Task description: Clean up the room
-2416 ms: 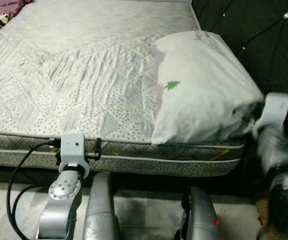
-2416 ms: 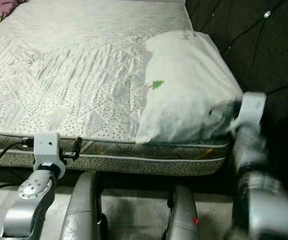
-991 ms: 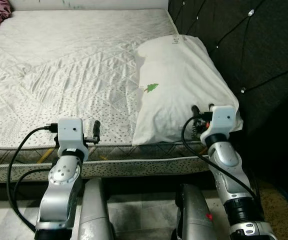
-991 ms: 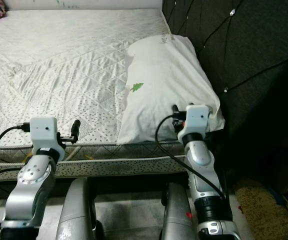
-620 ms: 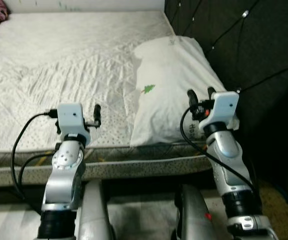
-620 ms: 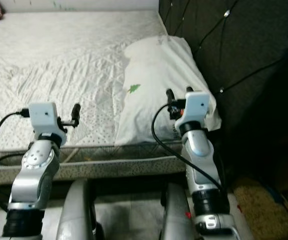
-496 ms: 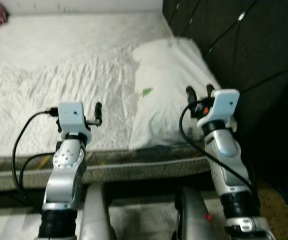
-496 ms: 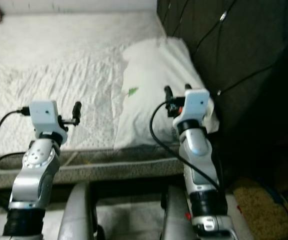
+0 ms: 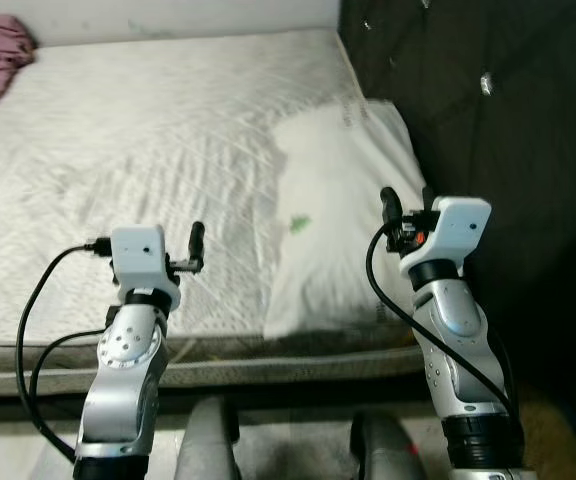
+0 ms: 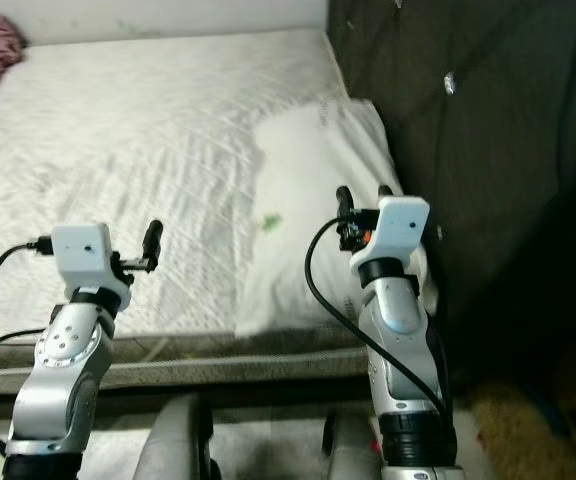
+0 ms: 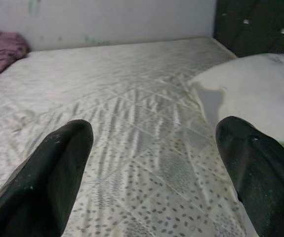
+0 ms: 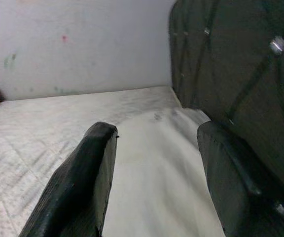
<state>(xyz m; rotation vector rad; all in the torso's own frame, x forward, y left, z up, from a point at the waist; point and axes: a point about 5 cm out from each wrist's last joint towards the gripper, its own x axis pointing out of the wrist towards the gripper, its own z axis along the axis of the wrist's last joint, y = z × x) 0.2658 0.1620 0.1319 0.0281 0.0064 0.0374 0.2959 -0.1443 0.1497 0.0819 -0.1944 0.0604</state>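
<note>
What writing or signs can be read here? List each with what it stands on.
No text can be read.
Grey print along the far edge of the pillow: too blurred to read.
Small green mark on the pillow: a picture, not a word.

The right gripper [image 9: 404, 203] no longer presses into the pillow's [image 9: 343, 190] near corner: it is lifted clear, fingers spread and empty, above the near end. The left gripper [image 9: 196, 240] rises from the mattress [image 9: 148, 150] edge to hover over the quilting. The pillow lies flatter beside the headboard [image 9: 488, 130].
</note>
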